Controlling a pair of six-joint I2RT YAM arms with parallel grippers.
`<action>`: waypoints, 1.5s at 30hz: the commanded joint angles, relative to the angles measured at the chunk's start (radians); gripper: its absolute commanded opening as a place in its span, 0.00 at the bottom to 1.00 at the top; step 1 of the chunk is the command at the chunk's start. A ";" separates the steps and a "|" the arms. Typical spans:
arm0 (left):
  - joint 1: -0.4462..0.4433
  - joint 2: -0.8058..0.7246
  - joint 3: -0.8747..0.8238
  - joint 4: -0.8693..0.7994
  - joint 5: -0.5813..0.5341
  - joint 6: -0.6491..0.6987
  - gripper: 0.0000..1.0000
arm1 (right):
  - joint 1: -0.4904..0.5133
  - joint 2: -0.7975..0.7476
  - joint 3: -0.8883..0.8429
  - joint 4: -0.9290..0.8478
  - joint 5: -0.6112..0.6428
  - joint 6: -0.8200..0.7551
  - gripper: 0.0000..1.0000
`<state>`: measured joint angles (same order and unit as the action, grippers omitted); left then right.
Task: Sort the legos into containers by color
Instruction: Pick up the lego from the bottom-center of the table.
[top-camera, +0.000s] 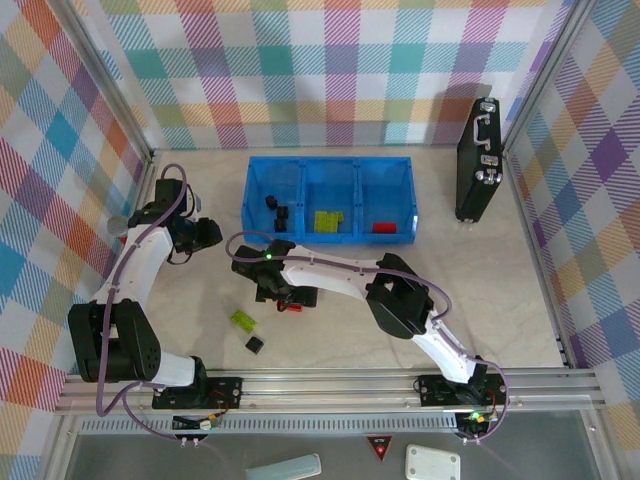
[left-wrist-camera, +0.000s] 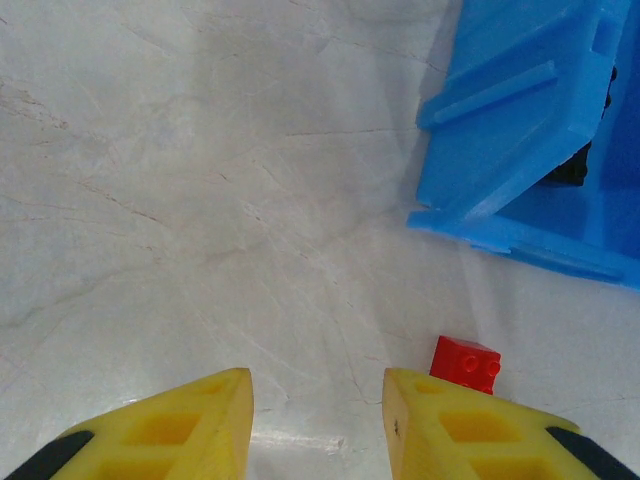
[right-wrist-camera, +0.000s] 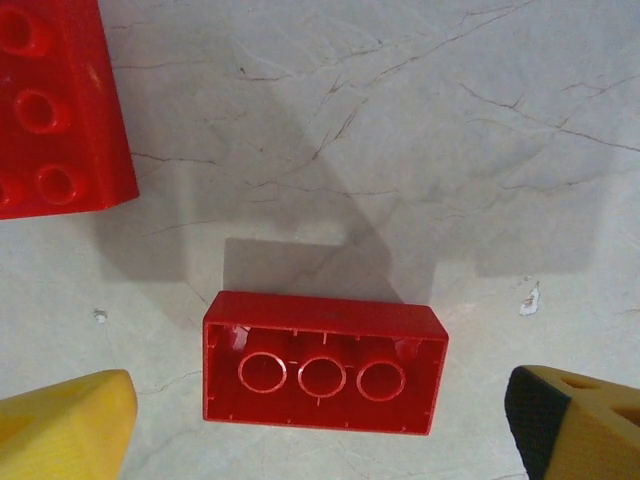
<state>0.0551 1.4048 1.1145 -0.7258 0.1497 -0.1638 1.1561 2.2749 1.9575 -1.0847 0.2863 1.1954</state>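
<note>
Roughly half's in the tray (top-camera: 328, 165), right end effector (right-wrist-camera: 318, 430) open over a red brick (right-wrist-camera: 325, 362), lime brick (top-camera: 241, 320) and black cube (top-camera: 255, 344) waiting at its 7 o'clock.

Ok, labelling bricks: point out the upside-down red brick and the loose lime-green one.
Upside-down red rectangular plastic brick (right-wrist-camera: 324, 364), right wrist view, underside centre.
Loose lime-green plastic brick (top-camera: 242, 320), top external view, top face.

Bare table (right-wrist-camera: 470, 150) flanks the upturned red brick (right-wrist-camera: 324, 362); a second brick (right-wrist-camera: 55, 105) possibly crowds it.

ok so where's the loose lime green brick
Top view: the lime-green brick lies on the table left of centre, just up-left of the black cube, in front of the blue tray.
</note>
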 joint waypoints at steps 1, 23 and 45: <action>0.012 -0.026 -0.015 0.005 0.020 -0.003 0.39 | 0.003 0.024 -0.014 -0.008 -0.009 0.029 0.92; 0.012 -0.008 -0.010 -0.006 0.010 0.003 0.39 | -0.004 0.024 -0.069 0.061 -0.052 0.032 0.73; 0.012 0.011 0.000 -0.015 -0.011 0.010 0.39 | -0.036 -0.139 -0.223 0.108 0.014 -0.232 0.65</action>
<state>0.0551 1.4082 1.1130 -0.7277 0.1524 -0.1635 1.1381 2.2036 1.7741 -0.9916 0.2993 1.0702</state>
